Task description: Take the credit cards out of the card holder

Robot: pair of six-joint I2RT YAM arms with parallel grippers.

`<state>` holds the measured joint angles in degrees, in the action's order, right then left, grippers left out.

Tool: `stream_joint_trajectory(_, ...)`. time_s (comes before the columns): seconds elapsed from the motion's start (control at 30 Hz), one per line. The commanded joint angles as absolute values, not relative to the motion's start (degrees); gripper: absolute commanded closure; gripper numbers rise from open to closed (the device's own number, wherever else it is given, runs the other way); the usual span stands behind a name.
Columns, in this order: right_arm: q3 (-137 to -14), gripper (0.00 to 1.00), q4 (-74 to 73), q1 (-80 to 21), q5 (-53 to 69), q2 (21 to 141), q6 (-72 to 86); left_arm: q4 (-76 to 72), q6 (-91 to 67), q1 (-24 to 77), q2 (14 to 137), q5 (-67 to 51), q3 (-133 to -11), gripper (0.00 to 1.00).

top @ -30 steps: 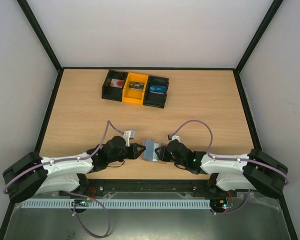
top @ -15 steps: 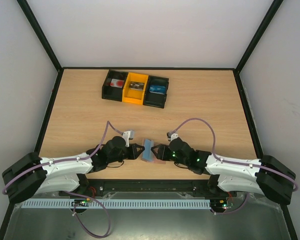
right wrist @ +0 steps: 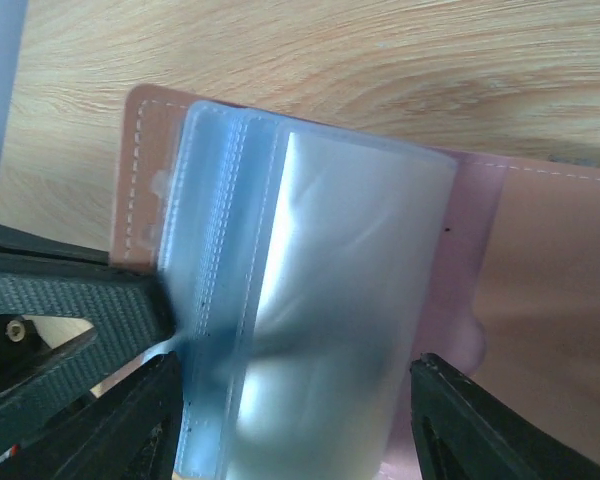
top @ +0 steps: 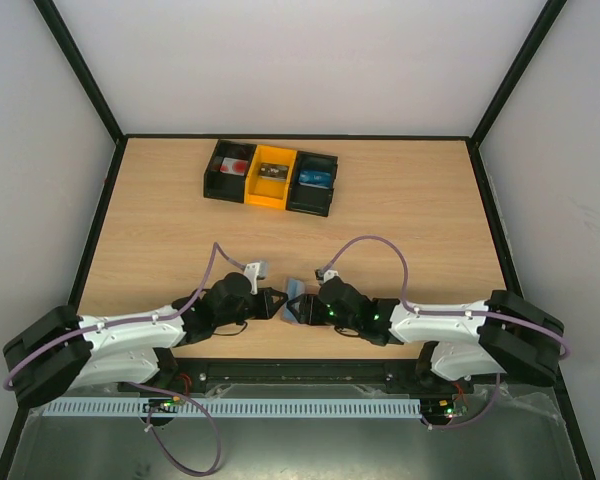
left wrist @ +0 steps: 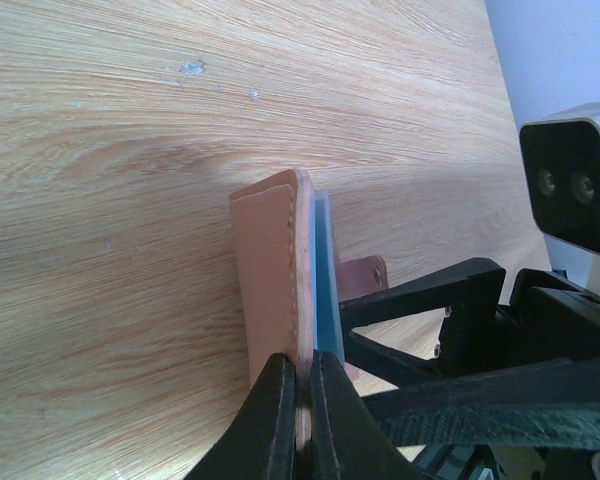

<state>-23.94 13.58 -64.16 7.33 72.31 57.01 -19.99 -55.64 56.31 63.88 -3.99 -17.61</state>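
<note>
The card holder [left wrist: 275, 265] is held up above the table by my left gripper near the front, brown leather outside and grey-blue pockets [right wrist: 320, 300] inside. My left gripper [left wrist: 303, 400] is shut on its brown rim, seen from above as the left gripper [top: 280, 303] at the card holder [top: 297, 297]. My right gripper [right wrist: 295, 430] is open. Its fingers [right wrist: 480, 425] stand either side of the glossy pocket with a gap on both sides. From above, the right gripper [top: 308, 308] sits against the holder's right face. The credit cards are hidden; glare covers the pockets.
Three small bins stand in a row at the back of the table: a black one [top: 229, 171] with something red, an orange one [top: 271, 177], and a black one [top: 313, 184] with something blue. Black frame rails [top: 98, 225] border the table.
The right arm has slid left up to the holder and its jaws have spread wider. The holder has turned more edge-on in the left gripper, which has stayed shut.
</note>
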Motion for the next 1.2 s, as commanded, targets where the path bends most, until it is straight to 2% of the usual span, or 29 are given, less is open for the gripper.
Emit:
stream_joint_trajectory(0.0, -24.9, 0.40, 13.3, -64.5, 4.7, 73.8, 56.3, -20.4, -55.9, 56.6, 62.5, -3.5, -17.6, 0.97)
stream_joint_trajectory(0.23, -25.2, 0.46, 12.4, -64.5, 3.9, 73.8, 56.2, -19.9, -55.8, 56.6, 61.8, -3.2, -17.3, 0.97)
stream_joint_trajectory(0.57, -25.5, 0.47, 4.0, -64.5, -0.9, 70.0, 55.8, -19.4, -55.8, 56.6, 60.8, -2.8, -16.8, 0.97)
stream_joint_trajectory(0.93, -26.1, 0.63, -4.5, -64.5, -6.0, 64.2, 56.2, -19.8, -56.1, 56.6, 61.0, -2.7, -16.8, 0.97)
stream_joint_trajectory(1.03, -27.7, 0.62, -7.0, -64.5, -6.3, 62.3, 56.2, -19.6, -56.0, 56.6, 61.0, -2.7, -16.8, 0.97)
stream_joint_trajectory(1.17, -28.7, 0.53, -6.4, -64.5, -5.0, 59.4, 55.9, -19.5, -56.2, 56.6, 60.9, -2.7, -16.7, 0.97)
